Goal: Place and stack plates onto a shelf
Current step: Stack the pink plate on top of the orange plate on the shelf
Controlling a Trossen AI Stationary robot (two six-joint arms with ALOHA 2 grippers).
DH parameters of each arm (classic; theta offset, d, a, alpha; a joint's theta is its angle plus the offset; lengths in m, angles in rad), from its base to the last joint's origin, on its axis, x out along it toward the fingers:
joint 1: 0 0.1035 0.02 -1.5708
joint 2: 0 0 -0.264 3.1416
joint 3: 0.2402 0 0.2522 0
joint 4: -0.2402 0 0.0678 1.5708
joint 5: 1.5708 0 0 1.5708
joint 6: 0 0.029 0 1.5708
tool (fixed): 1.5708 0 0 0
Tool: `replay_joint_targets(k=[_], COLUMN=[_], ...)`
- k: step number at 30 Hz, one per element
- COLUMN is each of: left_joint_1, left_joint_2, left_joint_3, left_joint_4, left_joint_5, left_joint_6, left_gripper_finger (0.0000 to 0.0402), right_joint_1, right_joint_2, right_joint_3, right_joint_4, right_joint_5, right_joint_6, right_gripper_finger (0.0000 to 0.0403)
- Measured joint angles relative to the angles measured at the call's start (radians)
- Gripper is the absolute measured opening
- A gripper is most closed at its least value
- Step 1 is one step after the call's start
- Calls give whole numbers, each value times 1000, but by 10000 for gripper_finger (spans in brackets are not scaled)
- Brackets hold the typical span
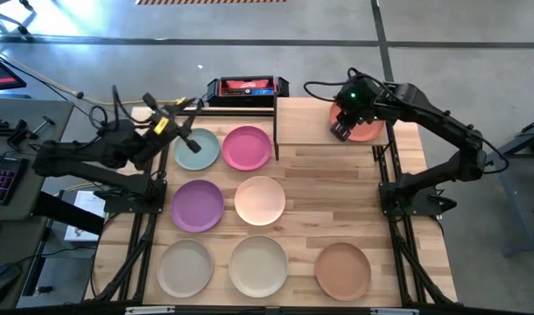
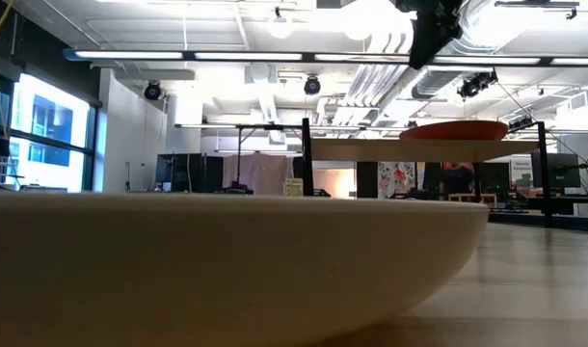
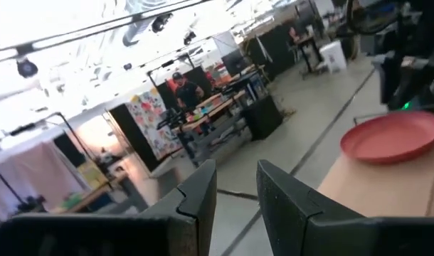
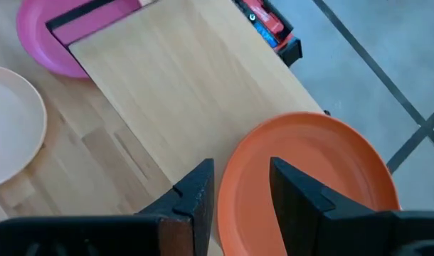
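1. High view: the right tool [image 1: 343, 131] hovers over an orange plate [image 1: 368, 131] on the shelf [image 1: 302, 122]; seven plates lie on the table [image 1: 328, 210].
2. Right wrist view: its jaws stand apart, empty.
3. Left wrist view: the left tool [image 3: 237, 192] is open too.
4. Plates look light, stiff, slippery; grip the rim.

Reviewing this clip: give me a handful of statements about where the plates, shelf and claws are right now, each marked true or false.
1. One terracotta plate lies on the shelf. True.
2. The right claw grips the hot pink plate. False: it hovers over the terracotta plate with jaws open, holding nothing.
3. Seven plates lie on the tabletop off the shelf. True.
4. The teal plate is stacked on the purple plate. False: they lie apart, each flat on the table.
5. The left claw is above the teal plate, empty. True.
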Motion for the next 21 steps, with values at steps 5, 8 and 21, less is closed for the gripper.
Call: replay_joint_targets(k=[5, 8, 21], left_joint_1=[54, 95, 346], left_joint_2=[81, 121, 259], left_joint_3=[94, 176, 437], left_joint_4=[-111, -198, -702], left_joint_5=[25, 95, 481], left_joint_6=[31, 30, -177], left_gripper_finger=[90, 90, 90], right_joint_1=[0, 0, 6], right_joint_2=[1, 1, 0], right_joint_3=[-4, -4, -5], right_joint_4=[-11, -11, -14], right_joint_5=[0, 0, -1], right_joint_6=[0, 0, 11], right_gripper_finger=[114, 114, 114])
